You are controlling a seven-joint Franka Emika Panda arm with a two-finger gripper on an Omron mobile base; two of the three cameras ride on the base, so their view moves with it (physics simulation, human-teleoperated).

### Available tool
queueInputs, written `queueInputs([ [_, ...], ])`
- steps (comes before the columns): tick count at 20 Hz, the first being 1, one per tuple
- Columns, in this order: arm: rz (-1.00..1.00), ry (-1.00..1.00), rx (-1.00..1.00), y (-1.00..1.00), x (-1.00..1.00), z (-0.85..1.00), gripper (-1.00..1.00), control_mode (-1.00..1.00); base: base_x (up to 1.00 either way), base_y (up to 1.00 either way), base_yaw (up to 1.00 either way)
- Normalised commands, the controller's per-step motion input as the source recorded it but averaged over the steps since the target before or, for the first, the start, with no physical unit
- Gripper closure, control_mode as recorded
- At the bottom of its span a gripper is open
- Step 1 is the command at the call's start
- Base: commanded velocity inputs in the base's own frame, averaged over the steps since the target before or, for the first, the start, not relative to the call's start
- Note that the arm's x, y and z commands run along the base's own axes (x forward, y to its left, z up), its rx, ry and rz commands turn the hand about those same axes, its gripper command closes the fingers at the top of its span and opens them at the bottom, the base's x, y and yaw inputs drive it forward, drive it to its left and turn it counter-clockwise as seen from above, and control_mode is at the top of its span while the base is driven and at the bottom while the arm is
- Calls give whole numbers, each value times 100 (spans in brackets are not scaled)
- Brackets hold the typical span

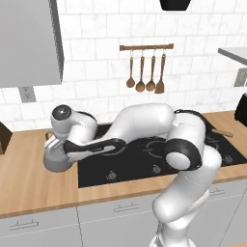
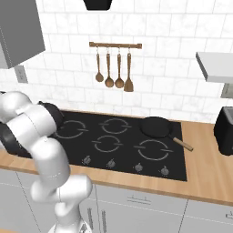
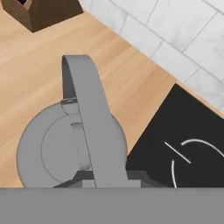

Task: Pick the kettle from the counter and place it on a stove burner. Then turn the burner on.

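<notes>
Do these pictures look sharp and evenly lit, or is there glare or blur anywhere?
Left base view: flat, even light, no glare on the kettle or stove. Right base view: equally even, the frying pan crisp. Hand view: the kettle's handle looms large and slightly soft.

I count one small squat dull-grey metal kettle (image 1: 58,158) on the light-brown wood-grain surface (image 1: 34,188). One flat black glass stovetop (image 2: 123,143) is set into that surface, and it carries four ring-marked burners (image 2: 107,144) and a front row of five small round knobs (image 2: 139,168). One black frying pan with a wooden handle (image 2: 157,127) sits on it. On the white tiled wall I count one wooden rail (image 2: 115,45) with four wooden utensils (image 2: 109,69) hanging from it. There is one dark brown wooden box (image 3: 40,12), two grey wall outlets (image 1: 27,94), and one black appliance (image 2: 224,131) at the far right edge.
</notes>
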Motion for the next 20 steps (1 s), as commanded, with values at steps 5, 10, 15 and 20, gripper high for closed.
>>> queueInputs([
  [5, -17, -11, 8, -100, 28, 51, 100, -100, 0, 0, 0],
  [10, -21, 1, 2, -96, 68, 23, 100, -100, 0, 0, 0],
  [15, -19, 6, 0, -76, 75, 6, 100, -100, 0, 0, 0],
  [20, -15, 6, -7, -61, 57, -2, 100, -100, 0, 0, 0],
])
